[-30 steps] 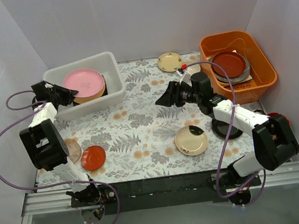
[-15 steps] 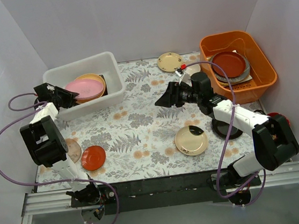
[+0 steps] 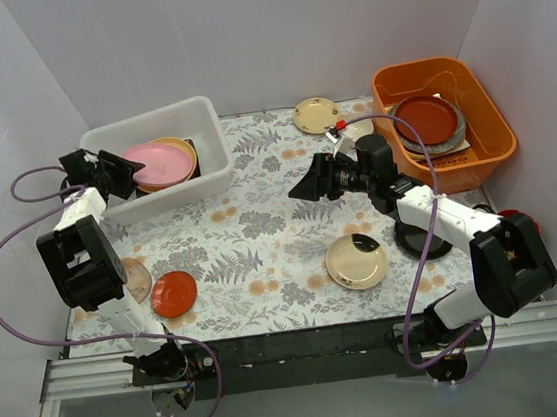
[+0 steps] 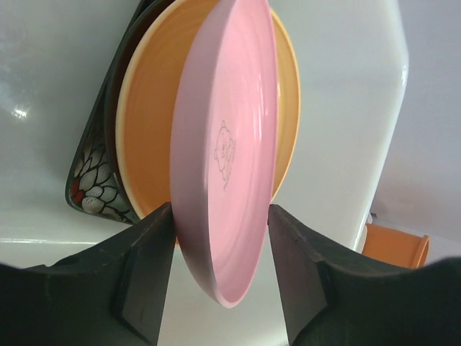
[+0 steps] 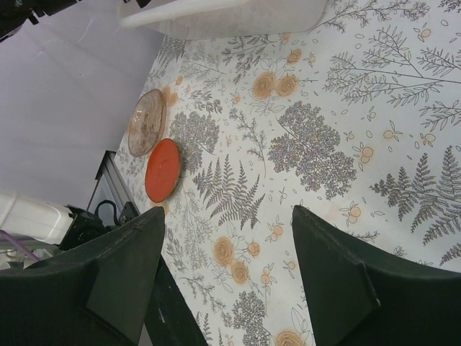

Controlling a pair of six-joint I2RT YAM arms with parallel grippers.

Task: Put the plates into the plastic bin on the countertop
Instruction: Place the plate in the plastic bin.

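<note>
Pink plate, change: since a second ago the pink plate (image 3: 156, 165) has slid toward the front wall of the bin (image 3: 186, 191), uncovering the rim of the yellow plate (image 3: 184, 145) behind it. My right arm has barely stirred.
Saucer: a red-orange saucer (image 3: 172, 293) lies flat on the surface (image 3: 261, 231) by the left arm's base. I judge it light, with a low rim that would be awkward to get under.
Cream plate: a cream plate (image 3: 353, 262) sits near the right base. I cannot identify the dark mark on its far edge.
Right end effector: the right end effector (image 5: 227, 216) has its fingers apart with nothing between them, hovering over mid-surface.
Left end effector: the left end effector (image 4: 220, 209) is opening around the pink plate's rim, letting it go inside the bin.
Handling: the plate looks stiff and glossy, so probably slippery. A narrow pinch could let it swing, and I would take it for breakable and release it low.
Bin contents: the yellow plate rests on a black floral plate (image 4: 90, 180).
Hidden: I cannot tell whether the pink plate touches that stack. A pale plate (image 3: 136, 278) is half covered by the left arm, and a dark dish (image 3: 421, 238) sits mostly under the right forearm. A pale yellow plate (image 3: 316, 115) waits by the back wall.
</note>
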